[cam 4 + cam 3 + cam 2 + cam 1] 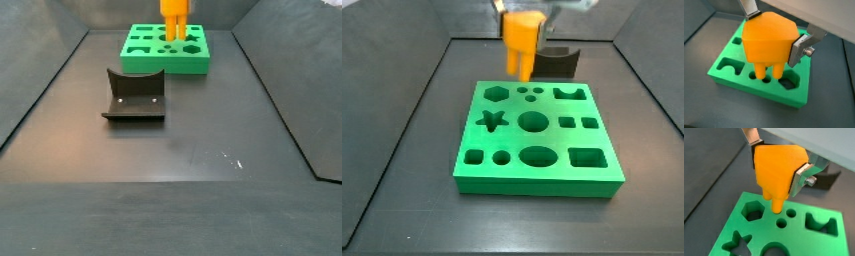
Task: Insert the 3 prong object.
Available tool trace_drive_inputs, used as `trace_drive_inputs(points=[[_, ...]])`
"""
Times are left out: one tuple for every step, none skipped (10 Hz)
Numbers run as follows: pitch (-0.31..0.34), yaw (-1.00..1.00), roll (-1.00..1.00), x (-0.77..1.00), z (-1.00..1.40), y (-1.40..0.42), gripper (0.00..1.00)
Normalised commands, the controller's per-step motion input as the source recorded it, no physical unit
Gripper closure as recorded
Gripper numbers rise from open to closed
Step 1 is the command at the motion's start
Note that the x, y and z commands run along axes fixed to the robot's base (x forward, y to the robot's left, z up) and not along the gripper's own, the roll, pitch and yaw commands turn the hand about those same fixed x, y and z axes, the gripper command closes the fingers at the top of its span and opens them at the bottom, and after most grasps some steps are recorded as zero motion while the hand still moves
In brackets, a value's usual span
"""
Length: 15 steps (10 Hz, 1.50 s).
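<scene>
My gripper is shut on the 3 prong object, a bright orange blocky piece with short prongs pointing down; it also shows in the other wrist view. I hold it upright just above the green board, over the small round holes near the board's far edge. In a wrist view the prong tips hang at the holes' mouths; whether they have entered I cannot tell. In a side view the piece stands over the board. The silver fingers clamp its two sides.
The dark grey curved block stands on the dark floor, apart from the board; it also shows behind the board. Slanted grey walls enclose the floor. The board has several other shaped cutouts, among them a star and a hexagon.
</scene>
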Motion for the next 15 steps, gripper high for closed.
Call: trace_drive_inputs(points=[[0.000,-1.00,-0.07,0.00,-0.41,0.00,1.00],[0.000,-1.00,-0.05,0.00,-0.41,0.00,1.00],[0.000,-1.00,-0.07,0.06,-0.37,0.00,1.00],[0.000,-0.93,-0.07,0.19,-0.24,0.02,1.00],[0.000,-0.49,-0.03,0.36,-0.16,0.00,1.00],[0.057,-0.13,0.00,0.40,-0.18,0.00,1.00],[0.077,0.00,0.09,0.38,-0.19,0.00,1.00],[0.000,0.03,0.00,0.11,-0.21,0.00,1.00],[-0.091,0.15,-0.03,-0.04,-0.31,-0.06,1.00],[-0.123,0.29,-0.05,-0.11,-0.31,-0.03,1.00],[-0.121,0.39,-0.05,-0.16,-0.27,0.00,1.00],[-0.111,0.40,0.00,-0.15,-0.28,0.00,1.00],[-0.077,0.32,0.03,-0.23,-0.37,0.00,1.00],[-0.067,0.09,0.04,-0.11,-0.36,-0.02,1.00],[-0.034,0.00,0.06,0.00,-0.38,-0.05,1.00]])
